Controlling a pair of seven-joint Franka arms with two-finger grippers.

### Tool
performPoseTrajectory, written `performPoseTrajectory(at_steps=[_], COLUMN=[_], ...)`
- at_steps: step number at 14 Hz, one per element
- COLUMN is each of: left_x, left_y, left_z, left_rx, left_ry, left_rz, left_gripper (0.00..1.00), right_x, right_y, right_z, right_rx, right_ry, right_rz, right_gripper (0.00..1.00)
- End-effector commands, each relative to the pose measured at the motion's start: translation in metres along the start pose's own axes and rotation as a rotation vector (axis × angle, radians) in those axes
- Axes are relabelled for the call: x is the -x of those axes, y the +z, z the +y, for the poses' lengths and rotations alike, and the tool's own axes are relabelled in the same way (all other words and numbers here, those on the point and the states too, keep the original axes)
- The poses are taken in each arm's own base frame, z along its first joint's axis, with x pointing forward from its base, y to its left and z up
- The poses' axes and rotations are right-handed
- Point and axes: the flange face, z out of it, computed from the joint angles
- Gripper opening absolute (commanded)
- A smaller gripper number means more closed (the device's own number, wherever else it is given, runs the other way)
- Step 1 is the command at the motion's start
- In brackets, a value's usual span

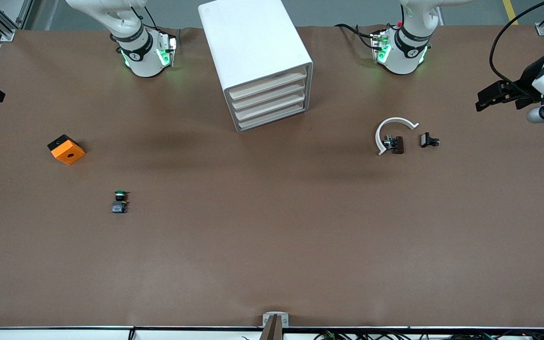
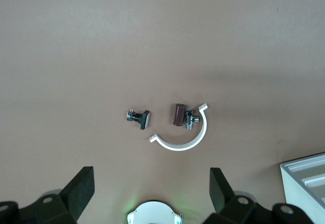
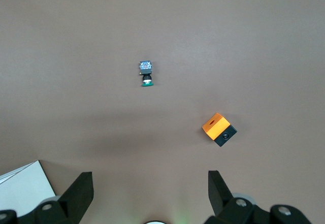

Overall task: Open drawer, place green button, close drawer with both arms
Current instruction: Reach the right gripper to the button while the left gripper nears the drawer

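Note:
The white cabinet (image 1: 253,38) stands between the two arm bases, and all of its cream drawer fronts (image 1: 268,99) are shut. The button (image 1: 119,201) lies on the brown table toward the right arm's end, green cap toward the bases. In the right wrist view the button (image 3: 146,73) is well below my right gripper (image 3: 150,181), which is open and empty high over the table. My left gripper (image 2: 151,183) is also open and empty, high above the black clip pieces (image 2: 177,115).
An orange block with a hole (image 1: 66,149) lies farther from the front camera than the button. A white curved band (image 1: 393,126) with black clip pieces (image 1: 429,140) lies toward the left arm's end. Black-and-white hardware (image 1: 527,89) juts in at that table edge.

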Motion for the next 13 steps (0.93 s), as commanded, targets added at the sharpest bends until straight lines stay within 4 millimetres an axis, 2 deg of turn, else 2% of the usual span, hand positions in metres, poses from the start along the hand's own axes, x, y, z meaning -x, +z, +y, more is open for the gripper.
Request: performPoseTrajectory(at_steps=[1,3,5,6,8,10,12,13], left_x=[-0.018,-0.033,-0.047,-0.056,-0.072,-0.087,-0.1,-0.105], left_y=[0.028,0.049,0.07,0.082,0.105,0.127,0.149,0.158], left_z=[-0.006,-0.006,-0.005,-0.005,-0.003,0.001,0.006,0.007], left_rx=[0.036,0.041,0.042,0.044,0.046,0.048,0.049,0.049], left_ry=[-0.004,-0.007,-0.006,-0.006,-0.014,-0.016,-0.014,-0.014], left_rz=[-0.067,-0.088,-0.096,-0.096,-0.1,-0.099,-0.104,-0.108], left_gripper=[1.0,1.0,1.0,1.0,1.0,1.0,1.0,1.0], right_x=[0.003,-0.002,-0.012,-0.024,-0.031,-0.044,-0.052,-0.064], right_y=[-0.005,0.002,0.017,0.037,0.045,0.064,0.068,0.087], right_z=[0.003,0.005,0.006,0.005,0.006,0.001,0.003,0.004], right_rx=[-0.001,-0.001,0.009,0.015,0.011,0.038,0.067,0.074], right_ry=[0.008,0.02,0.013,0.011,0.009,-0.001,-0.002,0.0], right_rz=[0.011,-0.002,-0.027,-0.072,-0.078,-0.111,-0.091,-0.107], right_gripper=[1.0,1.0,1.0,1.0,1.0,1.0,1.0,1.0])
